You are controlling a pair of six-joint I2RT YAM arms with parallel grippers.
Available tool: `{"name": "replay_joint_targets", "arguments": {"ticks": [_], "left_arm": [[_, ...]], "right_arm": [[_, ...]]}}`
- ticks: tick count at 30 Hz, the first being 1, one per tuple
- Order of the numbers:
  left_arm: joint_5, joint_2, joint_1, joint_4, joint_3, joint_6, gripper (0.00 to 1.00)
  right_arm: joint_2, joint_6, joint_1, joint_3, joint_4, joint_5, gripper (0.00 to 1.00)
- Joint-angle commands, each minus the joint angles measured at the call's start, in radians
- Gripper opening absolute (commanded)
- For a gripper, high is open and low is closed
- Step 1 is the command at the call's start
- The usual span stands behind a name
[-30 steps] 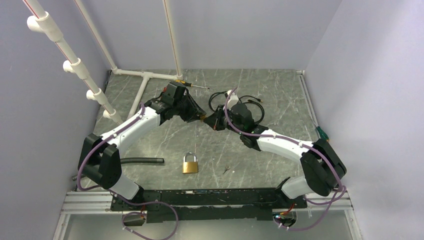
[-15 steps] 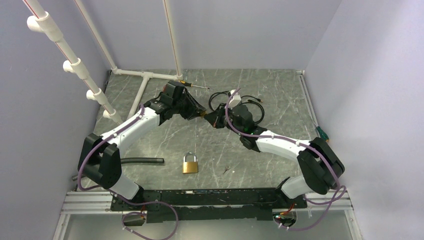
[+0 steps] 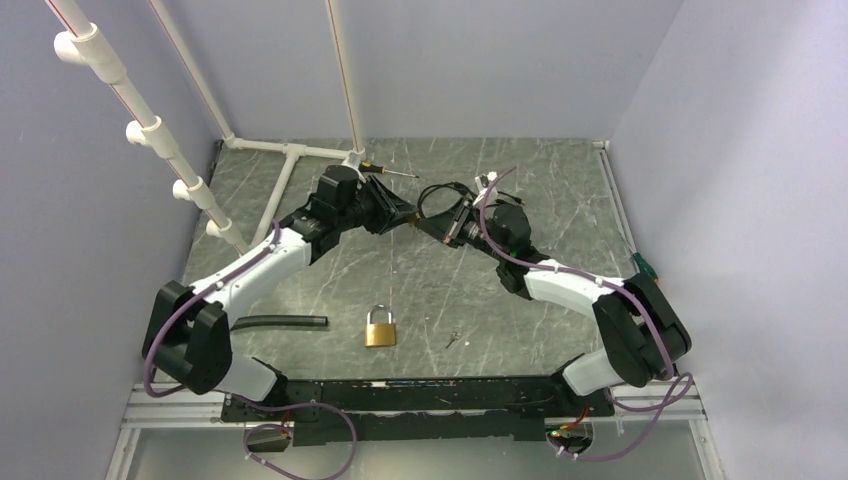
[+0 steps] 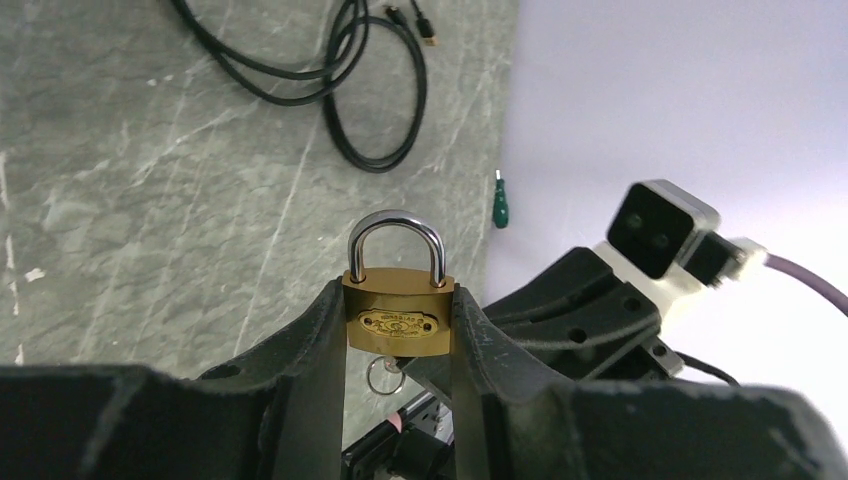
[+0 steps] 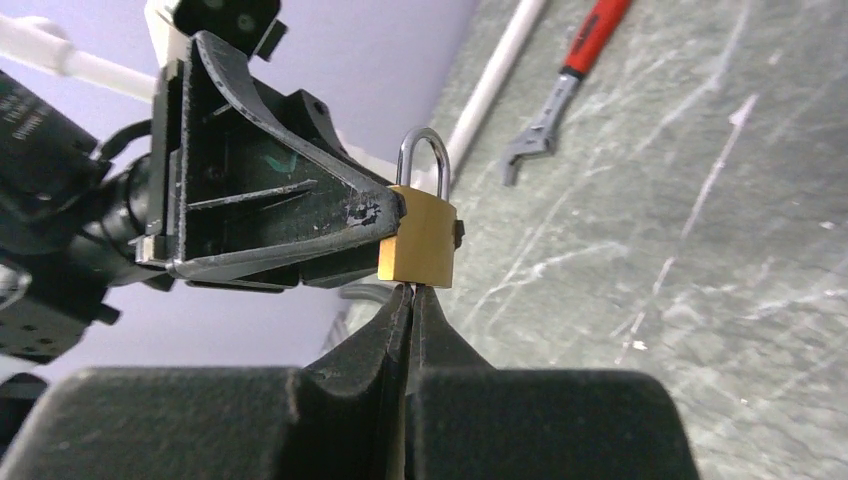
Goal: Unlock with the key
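My left gripper (image 4: pixel 398 298) is shut on a brass padlock (image 4: pixel 398 320) and holds it by its sides, shackle pointing away, both shackle legs seated in the body. A key with a small ring (image 4: pixel 382 375) sits at the padlock's underside. My right gripper (image 5: pixel 411 290) is shut on that key right under the padlock (image 5: pixel 420 238); the key blade is hidden between the fingers. In the top view the two grippers meet at the padlock (image 3: pixel 415 222), above the back middle of the table.
A second brass padlock (image 3: pixel 379 328) and a small key (image 3: pixel 453 339) lie near the front. A black cable (image 3: pixel 505 212), a yellow-handled screwdriver (image 3: pixel 385 170), a green screwdriver (image 3: pixel 640 265), a black hose (image 3: pixel 285 322), white pipes (image 3: pixel 290 150) and a red wrench (image 5: pixel 570 70) lie around.
Both grippers have moved together toward the back and a little right with the padlock between them. The right wrist has swung round and risen.
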State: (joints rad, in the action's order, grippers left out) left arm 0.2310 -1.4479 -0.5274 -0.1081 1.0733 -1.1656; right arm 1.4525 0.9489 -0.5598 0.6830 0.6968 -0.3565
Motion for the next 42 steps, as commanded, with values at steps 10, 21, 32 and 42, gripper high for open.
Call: {"name": "replay_joint_targets", "arguments": {"ticks": [10, 21, 32, 42], "left_arm": [[0.155, 0.129, -0.027, 0.243, -0.088, 0.034, 0.0], [0.205, 0.192, -0.037, 0.349, -0.126, 0.074, 0.0], [0.287, 0.222, -0.053, 0.49, -0.157, 0.1, 0.0], [0.36, 0.247, -0.065, 0.547, -0.16, 0.156, 0.0]], "right_arm": [[0.039, 0.29, 0.074, -0.006, 0.461, -0.165, 0.0], [0.115, 0.521, 0.101, 0.016, 0.747, -0.25, 0.0], [0.15, 0.606, 0.101, 0.035, 0.863, -0.287, 0.0], [0.092, 0.591, 0.098, 0.039, 0.827, -0.304, 0.0]]}}
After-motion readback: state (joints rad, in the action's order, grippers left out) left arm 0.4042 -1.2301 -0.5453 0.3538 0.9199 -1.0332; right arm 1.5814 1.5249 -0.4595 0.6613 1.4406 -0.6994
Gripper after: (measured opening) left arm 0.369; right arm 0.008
